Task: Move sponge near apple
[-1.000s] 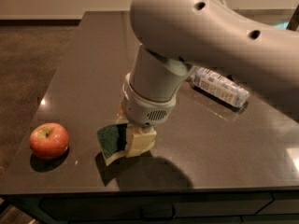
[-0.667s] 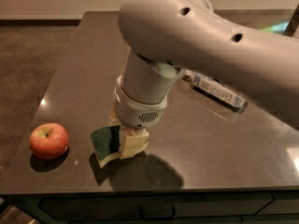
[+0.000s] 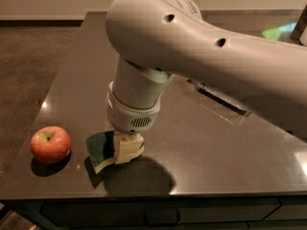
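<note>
The sponge (image 3: pixel 100 150), dark green on top with a pale yellow foam layer, sits at the front left of the dark table (image 3: pixel 216 152), tilted up at its left end. My gripper (image 3: pixel 127 147) comes down on its right half from under the big white arm (image 3: pixel 192 47), opening with pale fingers (image 3: pixel 129 149) around the foam. The red apple (image 3: pixel 50 144) with a yellowish patch at its stem stands on the table to the left of the sponge, a small gap apart.
A plastic-wrapped long object (image 3: pixel 220 97) lies on the table behind the arm, mostly hidden. The table's front edge (image 3: pixel 144 195) runs just below the sponge and apple. Brown floor lies to the left.
My arm and gripper have moved left with the sponge, closing the gap to the apple. The apple has not moved.
</note>
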{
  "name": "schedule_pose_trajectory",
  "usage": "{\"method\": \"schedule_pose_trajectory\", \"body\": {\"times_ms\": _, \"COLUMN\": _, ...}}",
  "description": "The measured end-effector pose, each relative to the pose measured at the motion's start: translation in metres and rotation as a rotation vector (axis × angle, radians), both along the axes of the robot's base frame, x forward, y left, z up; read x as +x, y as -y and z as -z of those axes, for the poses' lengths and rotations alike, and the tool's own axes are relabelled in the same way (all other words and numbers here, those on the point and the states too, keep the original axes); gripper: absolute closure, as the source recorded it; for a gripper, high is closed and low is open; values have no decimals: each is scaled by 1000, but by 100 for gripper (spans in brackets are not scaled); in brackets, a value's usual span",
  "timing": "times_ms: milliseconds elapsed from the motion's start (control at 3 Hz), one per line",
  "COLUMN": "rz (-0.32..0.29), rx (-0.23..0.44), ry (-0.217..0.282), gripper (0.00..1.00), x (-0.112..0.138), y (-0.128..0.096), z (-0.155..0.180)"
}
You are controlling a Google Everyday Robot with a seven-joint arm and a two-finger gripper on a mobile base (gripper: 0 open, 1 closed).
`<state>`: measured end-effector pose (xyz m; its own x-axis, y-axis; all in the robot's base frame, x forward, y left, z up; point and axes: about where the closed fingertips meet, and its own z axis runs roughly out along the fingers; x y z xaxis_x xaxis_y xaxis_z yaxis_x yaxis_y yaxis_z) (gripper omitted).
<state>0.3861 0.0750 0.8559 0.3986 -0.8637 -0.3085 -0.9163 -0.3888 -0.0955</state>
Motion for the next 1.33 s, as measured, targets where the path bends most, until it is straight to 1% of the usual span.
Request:
{"method": "schedule_pose_trajectory", "body": {"times_ms": 667, "rz": -22, "rx": -2, "ry": 6, "gripper": 12, "x": -1, "y": -12, "z": 4}}
{"method": "schedule_pose_trajectory", "body": {"times_ms": 1000, "rz": -20, "rx": 26, "ry": 16, "gripper": 0, "x": -3, "y": -17, "z": 4}}
{"method": "schedule_pose_trajectory", "body": {"times_ms": 1333, "rz": -20, "rx": 26, "ry": 17, "gripper": 0, "x": -3, "y": -17, "z": 4}}
